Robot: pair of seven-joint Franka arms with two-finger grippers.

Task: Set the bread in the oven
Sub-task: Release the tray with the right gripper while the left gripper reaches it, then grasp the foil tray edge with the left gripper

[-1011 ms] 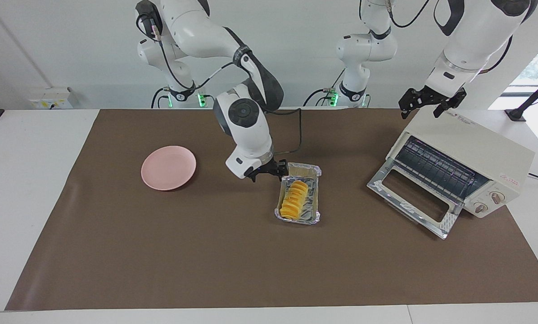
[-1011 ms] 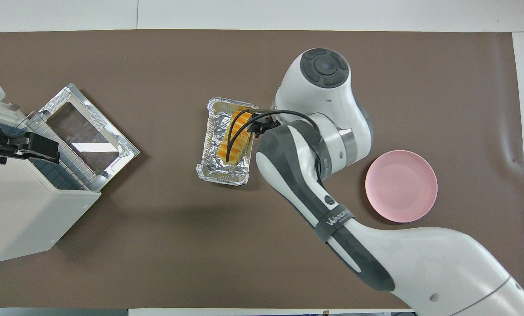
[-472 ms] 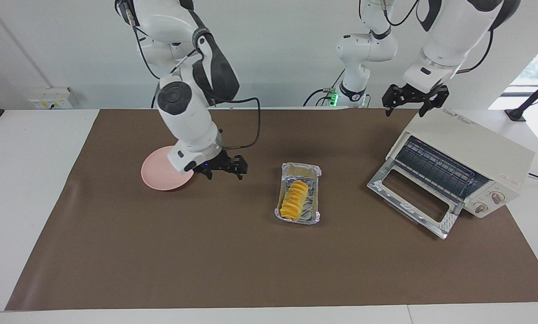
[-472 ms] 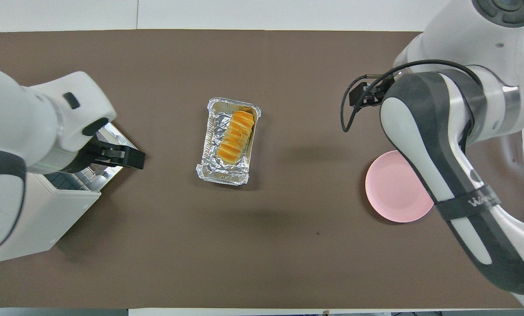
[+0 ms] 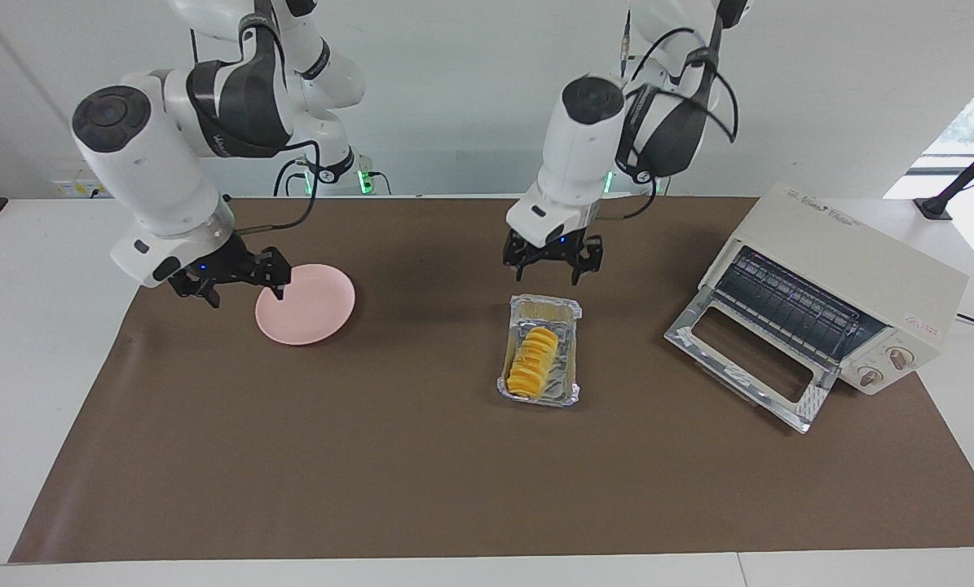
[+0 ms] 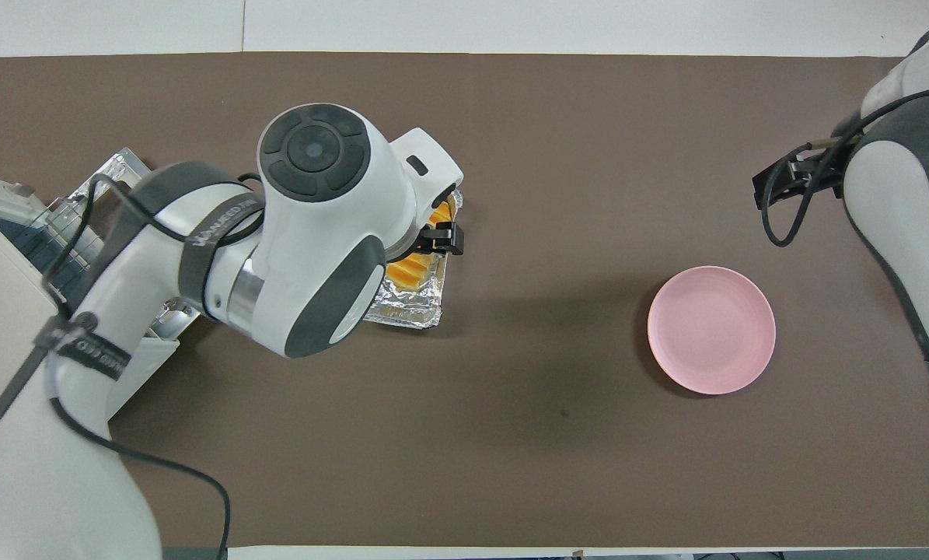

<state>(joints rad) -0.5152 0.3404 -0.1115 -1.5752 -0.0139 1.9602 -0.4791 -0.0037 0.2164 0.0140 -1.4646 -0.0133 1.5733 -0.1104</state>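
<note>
The bread (image 5: 533, 363) is a ridged golden row of slices lying in a crinkled foil tray (image 5: 545, 308) mid-table; it also shows partly in the overhead view (image 6: 413, 268). The cream-white oven (image 5: 853, 269) stands at the left arm's end, its glass door (image 5: 747, 359) dropped open and its wire rack showing. My left gripper (image 5: 552, 273) is open and empty, raised over the tray without touching the bread. My right gripper (image 5: 227, 285) is open and empty, raised over the mat beside the pink plate (image 5: 305, 303).
The pink plate (image 6: 711, 329) lies toward the right arm's end. A brown mat (image 5: 421, 473) covers the table. In the overhead view the left arm hides most of the tray (image 6: 402, 315) and the oven door.
My right gripper has moved away from the tray, past the plate toward its own end. My left gripper has swung from over the oven to over the tray. The bread and tray have not moved.
</note>
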